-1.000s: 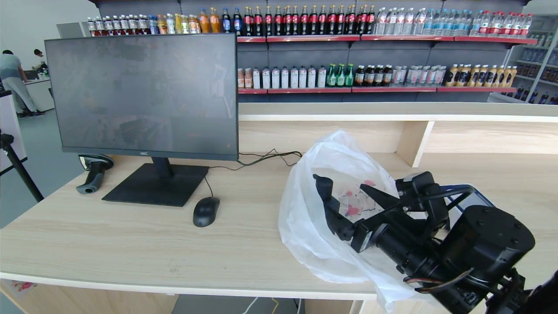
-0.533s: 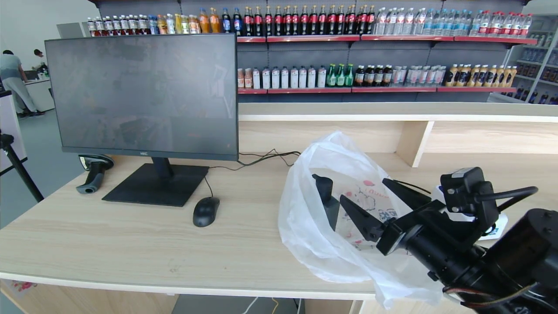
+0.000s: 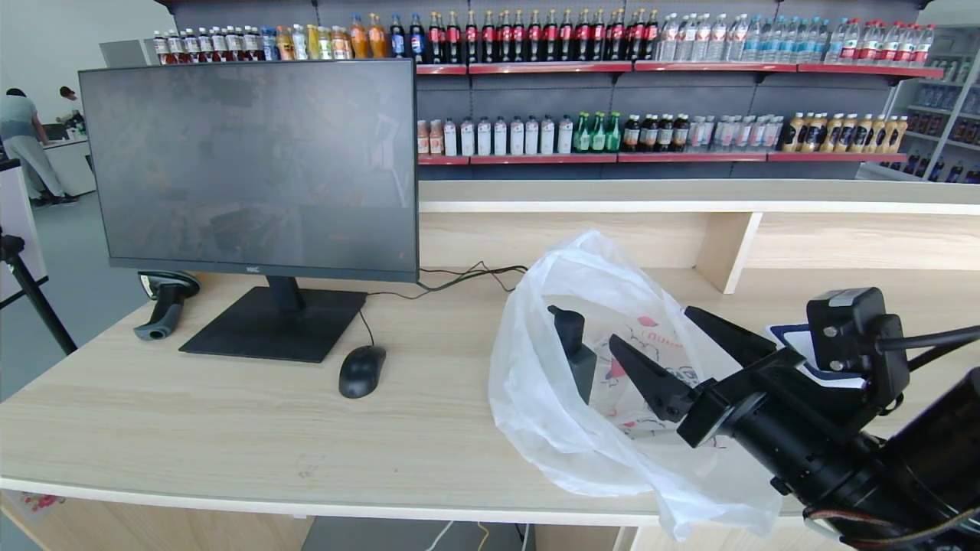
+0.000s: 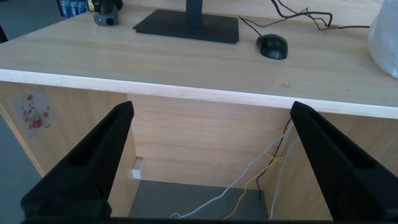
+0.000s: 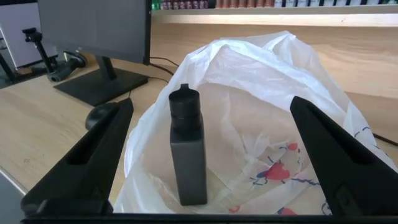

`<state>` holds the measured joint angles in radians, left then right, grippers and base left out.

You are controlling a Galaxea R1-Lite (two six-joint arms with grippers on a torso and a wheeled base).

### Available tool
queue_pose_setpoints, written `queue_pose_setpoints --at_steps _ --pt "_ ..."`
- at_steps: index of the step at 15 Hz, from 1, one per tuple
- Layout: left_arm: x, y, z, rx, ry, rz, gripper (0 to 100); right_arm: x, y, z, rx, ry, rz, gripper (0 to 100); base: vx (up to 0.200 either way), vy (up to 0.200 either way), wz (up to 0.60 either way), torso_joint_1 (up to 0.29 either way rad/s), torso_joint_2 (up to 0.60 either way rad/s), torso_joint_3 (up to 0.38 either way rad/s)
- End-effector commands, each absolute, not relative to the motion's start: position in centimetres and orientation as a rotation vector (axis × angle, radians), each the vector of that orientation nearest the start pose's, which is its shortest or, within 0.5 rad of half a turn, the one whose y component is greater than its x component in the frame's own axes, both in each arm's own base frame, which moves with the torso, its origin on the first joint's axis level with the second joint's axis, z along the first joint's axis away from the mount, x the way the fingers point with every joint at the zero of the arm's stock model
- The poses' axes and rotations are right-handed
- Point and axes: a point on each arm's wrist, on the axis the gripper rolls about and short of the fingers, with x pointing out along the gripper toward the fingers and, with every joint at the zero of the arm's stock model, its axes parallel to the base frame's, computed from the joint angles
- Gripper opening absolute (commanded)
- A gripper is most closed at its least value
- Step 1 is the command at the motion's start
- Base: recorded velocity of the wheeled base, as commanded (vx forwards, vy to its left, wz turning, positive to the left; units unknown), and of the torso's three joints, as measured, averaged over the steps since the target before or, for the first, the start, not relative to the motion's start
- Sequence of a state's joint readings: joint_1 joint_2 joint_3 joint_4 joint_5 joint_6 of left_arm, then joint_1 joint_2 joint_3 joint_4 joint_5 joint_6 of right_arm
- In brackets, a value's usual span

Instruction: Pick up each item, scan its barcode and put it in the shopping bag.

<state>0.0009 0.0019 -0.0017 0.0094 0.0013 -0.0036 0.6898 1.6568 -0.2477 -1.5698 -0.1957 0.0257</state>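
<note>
Black bottle bagged, right claw spread wide.
The matte black, square-shouldered bottle (image 3: 574, 348) stands upright inside the translucent white shopping bag (image 3: 551, 428), at 3 o'clock from the mouse (image 3: 361, 370), beside the bag's printed hearts (image 5: 273, 171). The right gripper (image 3: 651, 327), wide and empty, has let the bottle go and backed toward 4 o'clock. The left gripper (image 4: 211, 106) hangs wide open in front of the counter (image 4: 186, 62) edge.

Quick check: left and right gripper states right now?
Left gripper: open, holding nothing.
Right gripper: open, holding nothing, at the mouth of the shopping bag.
</note>
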Motion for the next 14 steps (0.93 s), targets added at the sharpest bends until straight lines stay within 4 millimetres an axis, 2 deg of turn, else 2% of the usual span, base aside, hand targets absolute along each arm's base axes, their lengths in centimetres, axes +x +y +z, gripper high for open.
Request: queue_pose_setpoints --at_steps 1,4,6,12,14 --pt "-2.28 0.0 7.48 -0.006 0.011 0.003 100 17.93 14.19 15.36 0.091 -0.135 0.493 100 -0.2 0.0 0.0 0.002 0.0 0.002" --pt "-2.28 0.0 7.5 -0.008 0.009 0.003 100 17.87 14.15 15.27 0.089 -0.131 0.493 100 -0.2 0.0 0.0 0.014 0.0 0.002" --pt "-2.28 0.0 7.5 -0.008 0.009 0.003 100 17.88 14.1 15.24 0.088 -0.13 0.492 100 0.0 0.0 0.0 0.0 0.0 0.0" --pt "-2.28 0.0 7.48 -0.008 0.011 0.003 100 17.49 13.78 15.48 0.092 -0.138 0.492 100 0.0 0.0 -0.6 -0.003 0.0 0.005" --pt "-2.28 0.0 7.5 -0.006 0.009 0.003 100 17.46 13.77 15.58 0.094 -0.143 0.493 100 0.0 -0.1 0.0 0.001 0.0 0.001"
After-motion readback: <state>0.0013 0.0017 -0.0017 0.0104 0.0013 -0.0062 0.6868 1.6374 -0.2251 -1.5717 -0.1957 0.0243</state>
